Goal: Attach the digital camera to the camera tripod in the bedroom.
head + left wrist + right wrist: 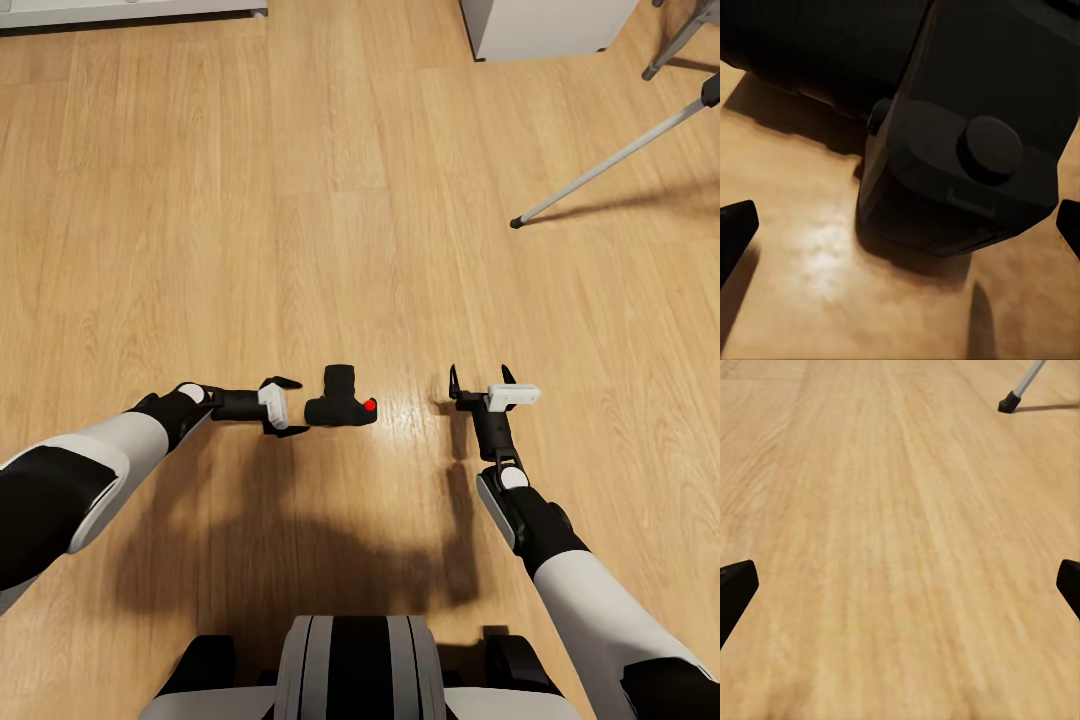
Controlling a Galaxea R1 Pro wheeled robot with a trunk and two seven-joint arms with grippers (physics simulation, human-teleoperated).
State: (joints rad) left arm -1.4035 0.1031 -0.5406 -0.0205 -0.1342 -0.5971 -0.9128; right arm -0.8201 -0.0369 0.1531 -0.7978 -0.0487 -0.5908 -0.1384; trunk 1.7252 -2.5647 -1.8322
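The black digital camera [341,402] lies on the light wood floor in the head view, its lens barrel pointing away from me and its red button [370,405] on the right end. My left gripper [292,406] is open just left of the camera, its fingers level with the body without closing on it. In the left wrist view the camera [960,172] looms close between the spread fingertips [736,229]. My right gripper [481,378] is open, off to the camera's right, over bare floor. Silver legs of the camera tripod [610,160] show at the upper right, with a black foot [1008,403].
A white furniture base [545,25] stands at the top, beside the tripod legs. Another white edge [130,10] runs along the top left. My own base [360,665] sits at the bottom of the head view. Wood floor [300,200] stretches between.
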